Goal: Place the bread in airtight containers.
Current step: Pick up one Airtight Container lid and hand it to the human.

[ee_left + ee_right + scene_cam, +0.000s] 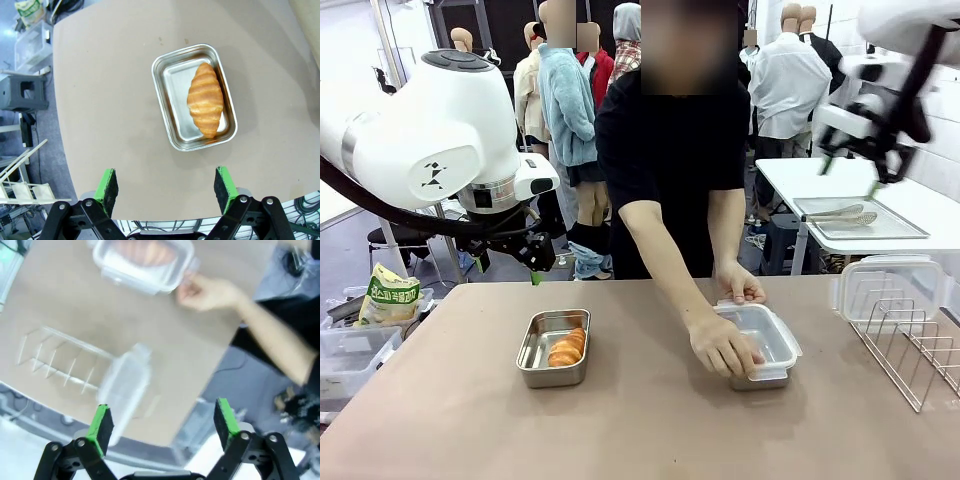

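Croissant (pixel 205 100): lies in open tub (pixel 175 95).
Second croissant (pixel 145 250): inside lidded tub (pixel 767 332); person's hands (pixel 722 345) rest on it.
Left gripper (pixel 165 186): released, jaws wide, above open tub.
Right gripper (pixel 163 422): released, raised near table edge.

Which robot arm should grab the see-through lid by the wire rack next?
Probably the right. The right gripper, open, hangs near the clear lid and rack. The left gripper hangs over the open tub with the croissant, across the table.
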`<control>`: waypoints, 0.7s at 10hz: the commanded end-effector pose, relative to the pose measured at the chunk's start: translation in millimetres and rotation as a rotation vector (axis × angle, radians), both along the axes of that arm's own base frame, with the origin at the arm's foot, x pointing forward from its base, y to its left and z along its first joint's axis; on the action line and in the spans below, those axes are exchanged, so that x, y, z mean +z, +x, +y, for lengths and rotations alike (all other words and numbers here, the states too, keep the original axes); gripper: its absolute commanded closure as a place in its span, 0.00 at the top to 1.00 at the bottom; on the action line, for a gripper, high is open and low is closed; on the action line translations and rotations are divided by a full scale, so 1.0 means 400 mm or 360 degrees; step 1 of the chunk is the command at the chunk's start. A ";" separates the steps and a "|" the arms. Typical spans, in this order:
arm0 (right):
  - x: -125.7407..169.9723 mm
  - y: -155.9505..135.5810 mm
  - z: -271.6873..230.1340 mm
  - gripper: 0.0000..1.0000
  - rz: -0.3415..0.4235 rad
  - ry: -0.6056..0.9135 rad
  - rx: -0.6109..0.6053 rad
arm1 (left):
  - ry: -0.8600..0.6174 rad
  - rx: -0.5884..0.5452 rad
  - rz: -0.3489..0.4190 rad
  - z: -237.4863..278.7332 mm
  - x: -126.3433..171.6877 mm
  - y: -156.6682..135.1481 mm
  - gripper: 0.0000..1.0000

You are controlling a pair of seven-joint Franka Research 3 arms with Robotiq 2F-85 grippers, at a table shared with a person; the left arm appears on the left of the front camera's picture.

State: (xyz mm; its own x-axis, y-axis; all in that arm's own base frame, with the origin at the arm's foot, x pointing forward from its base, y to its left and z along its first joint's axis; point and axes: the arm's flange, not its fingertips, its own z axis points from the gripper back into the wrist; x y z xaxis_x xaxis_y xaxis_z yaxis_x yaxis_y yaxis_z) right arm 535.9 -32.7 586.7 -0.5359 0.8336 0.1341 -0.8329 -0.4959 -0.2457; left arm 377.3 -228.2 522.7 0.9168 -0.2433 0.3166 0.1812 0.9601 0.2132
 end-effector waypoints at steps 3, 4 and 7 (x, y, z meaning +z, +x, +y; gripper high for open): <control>-0.151 -0.054 -0.151 1.00 0.0228 -0.0019 -0.0372 | 0.0003 -0.0002 0.0008 0.001 0.002 0.000 1.00; -0.183 -0.060 -0.182 1.00 0.0258 -0.0038 -0.0460 | 0.0003 -0.0002 0.0008 0.001 0.002 0.000 1.00; -0.220 -0.021 -0.194 1.00 0.0218 -0.0100 -0.0536 | 0.0003 -0.0002 0.0008 0.001 0.002 0.000 1.00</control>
State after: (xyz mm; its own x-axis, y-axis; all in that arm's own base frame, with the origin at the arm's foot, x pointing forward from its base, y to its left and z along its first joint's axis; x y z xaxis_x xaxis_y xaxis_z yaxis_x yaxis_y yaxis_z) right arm 520.9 -118.1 498.5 -0.2290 0.9584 0.1701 -0.9714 -0.2138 -0.1031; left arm 377.3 -228.4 522.6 0.9169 -0.2436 0.3163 0.1814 0.9600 0.2134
